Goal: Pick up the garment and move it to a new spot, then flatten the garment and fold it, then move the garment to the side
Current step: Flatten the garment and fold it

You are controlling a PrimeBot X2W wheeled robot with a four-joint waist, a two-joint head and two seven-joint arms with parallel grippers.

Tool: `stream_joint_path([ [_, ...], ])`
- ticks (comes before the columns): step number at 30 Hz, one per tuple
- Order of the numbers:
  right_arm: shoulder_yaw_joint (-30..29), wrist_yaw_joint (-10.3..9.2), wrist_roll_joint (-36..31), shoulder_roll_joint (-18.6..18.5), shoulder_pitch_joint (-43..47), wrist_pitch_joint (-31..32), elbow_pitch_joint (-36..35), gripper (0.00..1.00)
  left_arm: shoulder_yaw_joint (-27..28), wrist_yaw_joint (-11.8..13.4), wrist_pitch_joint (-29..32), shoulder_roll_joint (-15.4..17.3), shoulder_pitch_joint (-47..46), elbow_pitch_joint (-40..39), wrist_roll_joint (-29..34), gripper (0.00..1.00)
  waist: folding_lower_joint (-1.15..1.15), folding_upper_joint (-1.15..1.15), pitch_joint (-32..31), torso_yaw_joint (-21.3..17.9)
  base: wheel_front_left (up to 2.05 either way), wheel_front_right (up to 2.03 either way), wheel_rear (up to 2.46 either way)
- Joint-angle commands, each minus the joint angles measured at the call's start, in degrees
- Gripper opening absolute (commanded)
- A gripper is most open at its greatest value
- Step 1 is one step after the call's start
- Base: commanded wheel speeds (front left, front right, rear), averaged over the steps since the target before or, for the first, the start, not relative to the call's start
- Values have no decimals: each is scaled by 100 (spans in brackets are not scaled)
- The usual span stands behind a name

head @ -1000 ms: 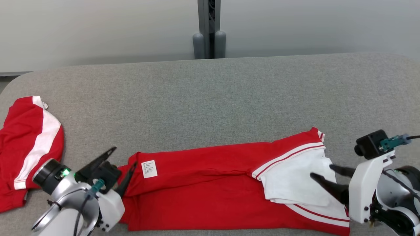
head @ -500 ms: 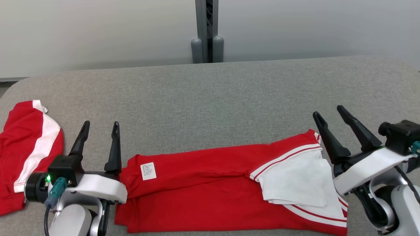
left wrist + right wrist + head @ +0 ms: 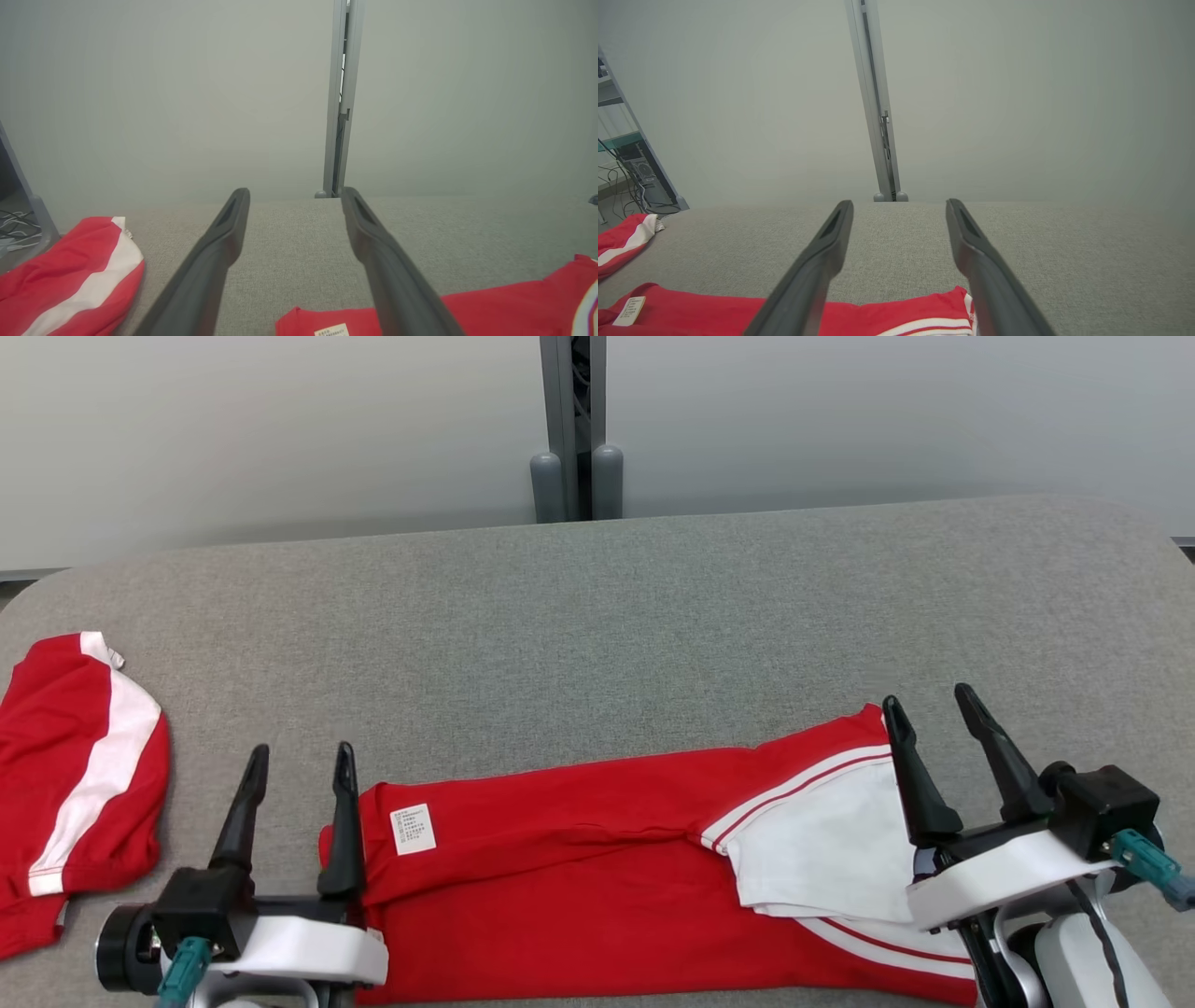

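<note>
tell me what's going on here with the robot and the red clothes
A two-armed robot is folding a red garment, which lies folded into a long strip on the grey surface. The left gripper is at its label end and the right gripper at its white sleeve end, both open and holding nothing. Another red and white garment lies apart at the far left. The folded one has not yet been moved aside.

The head camera looks forward and down on the grey desk [image 3: 597, 616] from above, with the left tool [image 3: 302, 749] and right tool [image 3: 926, 697] in its lower corners. Each wrist camera sits low, close over the desk, facing the back wall [image 3: 280, 429]. All three views share the folded red garment [image 3: 560, 859] and the grey post [image 3: 569, 420].
</note>
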Motion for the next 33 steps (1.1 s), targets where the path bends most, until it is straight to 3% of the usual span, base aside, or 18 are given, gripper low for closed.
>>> stream_joint_path([
  [1, 7, 3, -34, -15, 23, -61, 49, 100, 100, -103, -28, -73, 53, 13, 115, 100, 0, 0, -5, -6, 0, 0, 0],
  [7, 9, 3, -4, 23, -38, -81, 188, 100, 376, -402, -29, -263, 110, 73, 419, 100, 0, 0, -19, -3, 0, 0, 0],
  [14, -345, 4, 310, 79, 167, 420, 514, 100, 572, -646, -28, -385, 42, 147, 641, 100, 0, 0, 30, -9, 0, 0, 0],
  [19, -449, 3, 426, 140, 302, 719, 850, 100, 614, -753, -29, -404, 0, 256, 775, 100, 0, 0, 138, -22, 0, 0, 0],
  [33, -677, 4, 760, 288, -2, 836, 1949, 100, 664, -932, -29, -412, -277, 224, 1134, 100, 0, 0, 449, -3, 0, 0, 0],
])
